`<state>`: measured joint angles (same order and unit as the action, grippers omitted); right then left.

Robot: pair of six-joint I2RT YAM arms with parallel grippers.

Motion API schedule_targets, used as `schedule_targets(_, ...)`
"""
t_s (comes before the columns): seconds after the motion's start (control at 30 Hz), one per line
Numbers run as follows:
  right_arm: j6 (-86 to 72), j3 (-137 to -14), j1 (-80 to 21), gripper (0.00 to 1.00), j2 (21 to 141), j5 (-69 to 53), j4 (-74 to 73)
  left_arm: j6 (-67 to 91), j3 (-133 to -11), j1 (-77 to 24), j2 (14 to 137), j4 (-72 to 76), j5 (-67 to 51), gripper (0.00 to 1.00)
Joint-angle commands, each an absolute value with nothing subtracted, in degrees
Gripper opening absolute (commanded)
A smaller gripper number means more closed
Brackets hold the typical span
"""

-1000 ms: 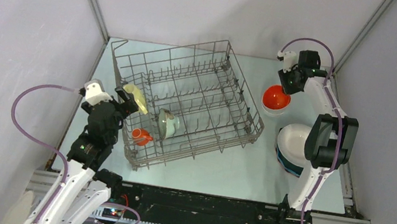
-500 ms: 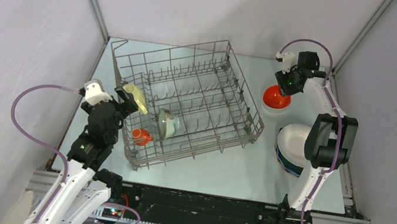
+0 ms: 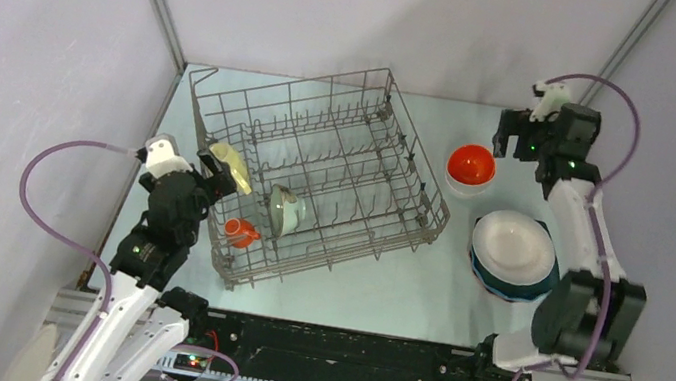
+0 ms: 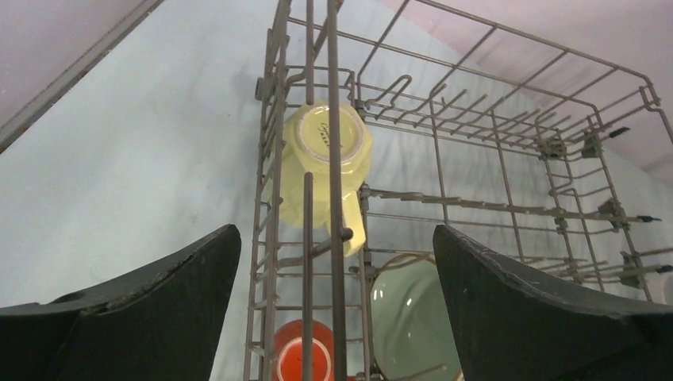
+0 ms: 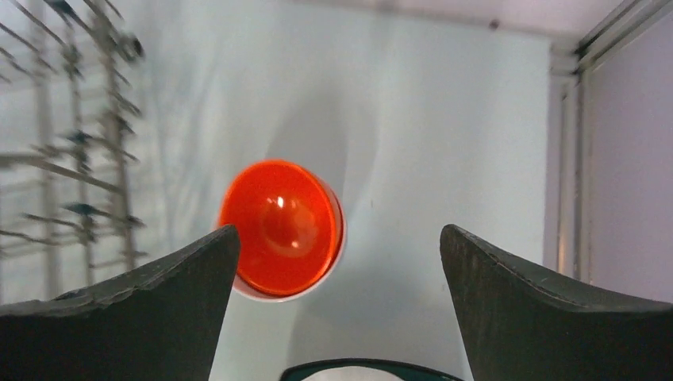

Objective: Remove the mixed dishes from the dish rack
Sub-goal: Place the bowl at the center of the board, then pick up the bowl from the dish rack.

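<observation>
Right claw [image 3: 515,142] has let go of the orange bowl [image 3: 470,163] and drawn back from it. From above, its jaws stand apart. The bowl sits on the desk [image 3: 349,293] just ahead of the fingertips, and the stack of plates [image 3: 512,252] lies behind the claw, beside its arm. The left claw [image 3: 216,169] has not shifted. It hangs at the near-left side of the dish rack [image 3: 316,172], jaws apart, holding nothing.

In the left wrist view, the claw [image 4: 333,238] is spread wide. The pale yellow cup [image 4: 325,155] lies inside the rack [image 4: 492,135], straight ahead between the fingers. The pale green bowl [image 4: 409,317] and orange mug [image 4: 305,357] are closer in, below the cup.

In the right wrist view, the claw [image 5: 340,238] gapes open. The orange bowl [image 5: 282,226] is ahead, nearer the left finger and untouched. The rack [image 5: 79,159] is blurred, far to the left.
</observation>
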<state>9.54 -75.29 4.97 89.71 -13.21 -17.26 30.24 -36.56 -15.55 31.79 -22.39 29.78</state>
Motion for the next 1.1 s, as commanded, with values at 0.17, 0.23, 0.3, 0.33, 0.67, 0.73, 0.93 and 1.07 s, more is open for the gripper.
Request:
schedule_targets(0.17, -8.47, -68.38, 6.28, 0.99, 71.13, -14.65, -4.15, 33.45, -44.17, -15.38, 29.27, -21.91, 15.00, 0.98)
schedule_targets(0.23, -11.87, -66.57, 7.30, 1.00, 68.50, -13.18, -2.36, 33.66, -44.51, -15.42, 30.87, -18.53, 7.96, 0.98)
schedule_targets(0.3, -15.19, -63.72, 7.65, 1.00, 65.05, -8.03, 0.32, 34.55, -45.15, -15.43, 33.47, -15.87, 1.26, 0.98)
schedule_targets(0.33, -15.82, -61.02, 7.76, 1.00, 62.25, -6.14, 3.24, 34.90, -45.25, -15.50, 34.49, -14.92, -2.76, 0.98)
schedule_targets(0.67, -22.71, -44.09, 8.00, 0.98, 45.39, -7.39, 20.17, 36.26, -45.95, -23.73, 54.38, -14.72, 2.06, 0.98)
schedule_targets(0.73, -23.52, -44.58, 8.00, 0.98, 44.76, -8.69, 18.64, 36.78, -46.41, -24.39, 56.97, -17.35, 4.04, 0.98)
schedule_targets(0.93, -24.63, -44.91, 8.00, 0.98, 42.51, -7.61, 15.71, 38.62, -44.85, -25.61, 59.49, -18.78, 7.21, 0.98)
schedule_targets(1.07, -24.89, -44.91, 8.00, 0.98, 42.24, -7.24, 14.99, 39.98, -42.60, -26.16, 60.61, -16.23, 4.60, 0.98)
